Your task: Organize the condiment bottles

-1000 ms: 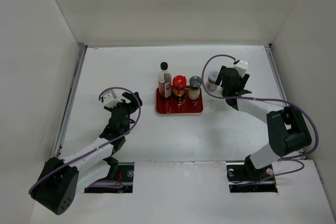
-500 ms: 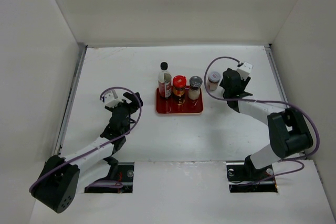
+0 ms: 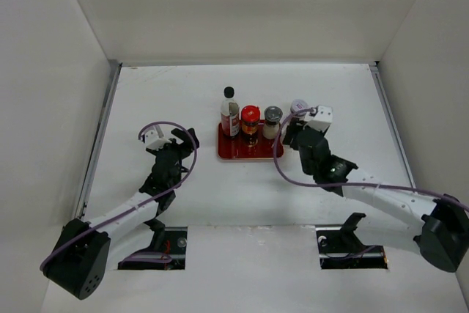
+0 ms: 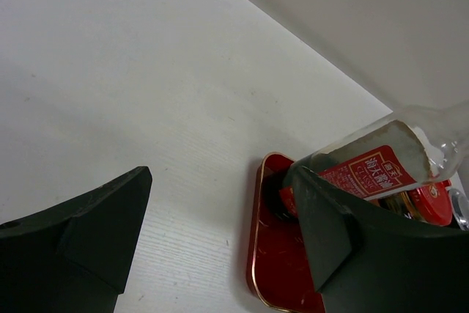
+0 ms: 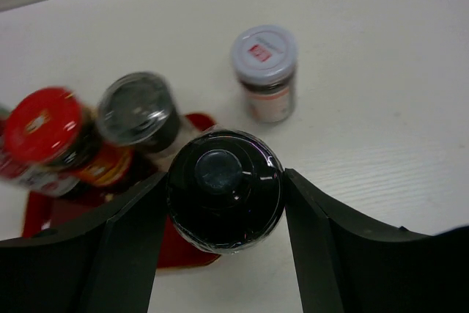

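Right claw (image 5: 226,182) has just clamped the dark-knobbed bottle (image 5: 223,197) and carried it beside the mid-frame tray (image 3: 249,154), ready for placing; left claw (image 4: 220,174) idles wide.

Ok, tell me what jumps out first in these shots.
The red tray sits mid-table, carrying the tall slim black-capped bottle, the red-capped jar and the grey-capped shaker in a row. At its right edge the right gripper is closed on the dark-knobbed bottle, with the pinkish-white-lidded jar standing on the table beyond. The left gripper hangs open and empty to the tray's left.
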Controlling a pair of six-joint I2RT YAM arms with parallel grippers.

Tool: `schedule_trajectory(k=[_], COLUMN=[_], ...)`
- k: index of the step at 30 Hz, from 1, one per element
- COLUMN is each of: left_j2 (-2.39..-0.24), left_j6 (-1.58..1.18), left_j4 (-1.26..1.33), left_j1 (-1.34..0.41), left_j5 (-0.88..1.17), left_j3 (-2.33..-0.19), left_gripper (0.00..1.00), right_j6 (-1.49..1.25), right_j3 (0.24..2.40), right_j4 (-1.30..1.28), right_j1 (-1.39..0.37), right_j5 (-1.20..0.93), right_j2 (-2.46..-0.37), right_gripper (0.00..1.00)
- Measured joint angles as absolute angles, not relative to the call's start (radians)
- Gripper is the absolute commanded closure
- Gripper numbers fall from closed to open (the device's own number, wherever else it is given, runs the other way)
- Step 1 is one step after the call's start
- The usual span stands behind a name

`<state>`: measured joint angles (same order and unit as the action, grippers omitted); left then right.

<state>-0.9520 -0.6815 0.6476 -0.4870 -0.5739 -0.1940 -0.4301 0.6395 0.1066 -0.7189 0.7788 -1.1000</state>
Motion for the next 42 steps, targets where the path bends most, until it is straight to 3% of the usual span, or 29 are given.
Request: schedule_trajectory(k=[8,16,23,26,32,35,39,40,42], left_j2=[-0.96,-0.953,-0.954,-0.96,-0.963,-0.963,-0.963,-0.961,-0.955], left_j6=[-0.682,-0.682,-0.682,-0.682,-0.682,-0.682,-0.682,-0.682,-0.682], left_j4=[0.648,0.649,0.649,0.649,0.651,0.651,0.652,0.651,0.653], left_j1=[-0.485,-0.48,-0.477,-0.476,-0.474,-0.474,-0.471,-0.471,-0.472], left_j5=[-0.574,-0.575,-0.574,-0.572,-0.571,-0.571,-0.57,-0.57,-0.571], left_j3=[-0.194,-0.194,-0.194,-0.194,-0.194,-0.194,-0.194,-0.194,-0.194], left_gripper=[0.23,0.23,0.23,0.23,0.23,0.23,0.23,0.23,0.23], right_j6=[-0.418,-0.336,-0.296,-0.294,-0.295,-0.287,-0.284,-0.284,-0.289], right_j3=[0.72,0.848,0.896,0.896,0.896,0.893,0.865,0.858,0.841], right_j4=[0.173,0.397,0.462,0.46,0.484,0.484,0.471,0.463,0.448], right_j1=[-0.988,-1.01,-1.01,-1.01,-1.01,-1.01,-1.009,-1.003,-0.982], right_j5=[0.729,0.668,0.651,0.649,0.646,0.643,0.631,0.624,0.606], right_j2=[-1.252,-1.55,-1.683,-1.699,-1.698,-1.673,-1.554,-1.508,-1.411], right_gripper=[0.46,0.45,0.41,0.35,0.06,0.02,0.08,0.15,0.4])
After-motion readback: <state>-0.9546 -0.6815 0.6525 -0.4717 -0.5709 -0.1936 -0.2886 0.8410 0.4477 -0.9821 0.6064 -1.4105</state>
